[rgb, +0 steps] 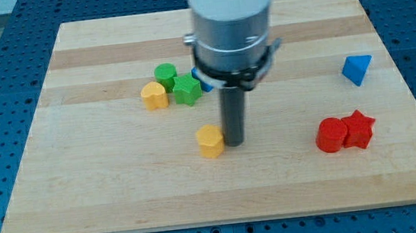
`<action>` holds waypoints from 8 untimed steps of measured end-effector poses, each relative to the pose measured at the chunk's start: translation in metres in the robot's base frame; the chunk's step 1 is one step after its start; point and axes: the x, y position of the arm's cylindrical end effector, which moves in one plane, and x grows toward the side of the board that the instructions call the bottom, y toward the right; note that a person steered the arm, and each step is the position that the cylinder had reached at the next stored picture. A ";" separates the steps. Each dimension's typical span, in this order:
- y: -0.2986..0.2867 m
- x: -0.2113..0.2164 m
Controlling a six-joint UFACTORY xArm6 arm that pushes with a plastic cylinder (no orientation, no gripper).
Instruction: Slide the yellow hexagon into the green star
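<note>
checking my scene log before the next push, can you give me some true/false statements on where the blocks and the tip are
1. My tip is just to the view's right of the yellow hexagon. True.
2. The yellow hexagon already touches the green star. False: bare board lies between them; the hexagon sits lower in the view.
3. The red cylinder and the red star sit side by side. True.
4. The blue triangle lies at the view's left edge. False: it is at the view's right.
5. The other yellow block is just left of the green star. True.
6. The green cylinder sits beside the red blocks. False: it is next to the green star.
</note>
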 end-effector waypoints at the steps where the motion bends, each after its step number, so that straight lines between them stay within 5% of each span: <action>1: 0.015 0.019; 4: -0.081 -0.032; 6: -0.139 -0.013; 8: -0.095 -0.047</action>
